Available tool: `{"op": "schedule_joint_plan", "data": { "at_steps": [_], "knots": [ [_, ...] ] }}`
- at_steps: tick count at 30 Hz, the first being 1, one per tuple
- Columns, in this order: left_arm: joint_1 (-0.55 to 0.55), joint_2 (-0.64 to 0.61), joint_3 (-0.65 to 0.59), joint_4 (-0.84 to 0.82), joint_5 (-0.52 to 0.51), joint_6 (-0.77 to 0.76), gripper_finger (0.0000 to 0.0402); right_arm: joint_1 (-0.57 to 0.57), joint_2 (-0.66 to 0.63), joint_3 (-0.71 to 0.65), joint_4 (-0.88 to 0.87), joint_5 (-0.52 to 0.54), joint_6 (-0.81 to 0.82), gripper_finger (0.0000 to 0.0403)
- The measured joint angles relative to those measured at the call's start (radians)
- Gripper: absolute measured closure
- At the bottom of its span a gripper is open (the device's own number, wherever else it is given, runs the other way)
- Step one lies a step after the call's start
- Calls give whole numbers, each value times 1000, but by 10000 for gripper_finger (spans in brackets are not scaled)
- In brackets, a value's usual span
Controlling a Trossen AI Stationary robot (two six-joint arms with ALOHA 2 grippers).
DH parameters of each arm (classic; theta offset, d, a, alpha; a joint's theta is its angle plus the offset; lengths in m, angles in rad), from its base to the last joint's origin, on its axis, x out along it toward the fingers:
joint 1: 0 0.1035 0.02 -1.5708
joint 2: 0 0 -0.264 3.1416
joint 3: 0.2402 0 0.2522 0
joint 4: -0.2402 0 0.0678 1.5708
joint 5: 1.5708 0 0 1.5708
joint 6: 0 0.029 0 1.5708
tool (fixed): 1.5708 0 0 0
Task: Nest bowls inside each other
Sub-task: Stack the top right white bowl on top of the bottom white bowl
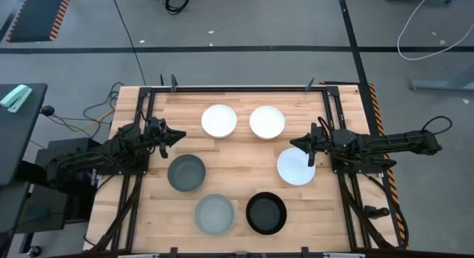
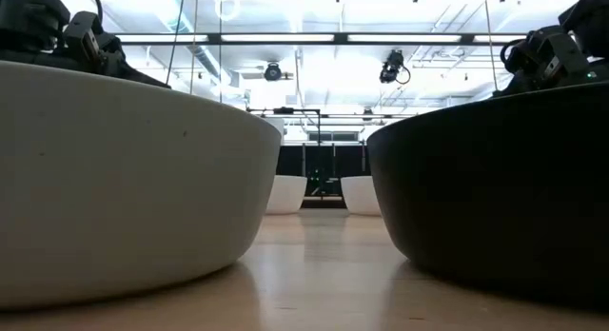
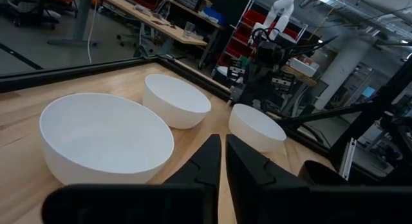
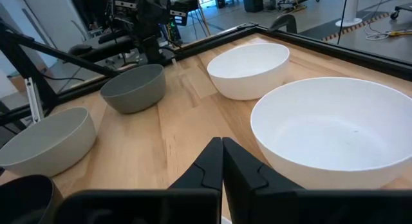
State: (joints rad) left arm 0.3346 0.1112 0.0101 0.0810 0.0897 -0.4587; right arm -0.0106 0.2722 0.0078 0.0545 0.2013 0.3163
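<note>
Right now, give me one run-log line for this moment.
stage: not started | bowls: six, all separate, none nested | left gripper: shut, empty, left of the bowls | right gripper: shut, empty, by white bowl

You have a wooden table (image 1: 244, 169) carrying six separate bowls. Two white bowls (image 1: 219, 121) sit near the far edge, a third white bowl (image 1: 295, 169) toward the right edge. The dark grey bowl (image 1: 186, 173) sits left of centre; the grey-green bowl (image 1: 215, 214) and black bowl (image 1: 266, 213) line the near edge.
</note>
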Motion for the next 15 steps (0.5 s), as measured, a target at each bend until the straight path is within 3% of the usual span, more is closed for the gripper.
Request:
{"op": "schedule_joint_plan", "data": {
  "at_steps": [7, 15],
  "knots": [
    [0, 0, 0, 120, -34, -124, 384, 0, 0, 0, 30, 0, 188, 392],
    [0, 0, 0, 365, -169, -158, 379, 0, 0, 0, 250, 0, 362, 392]
  ]
}}
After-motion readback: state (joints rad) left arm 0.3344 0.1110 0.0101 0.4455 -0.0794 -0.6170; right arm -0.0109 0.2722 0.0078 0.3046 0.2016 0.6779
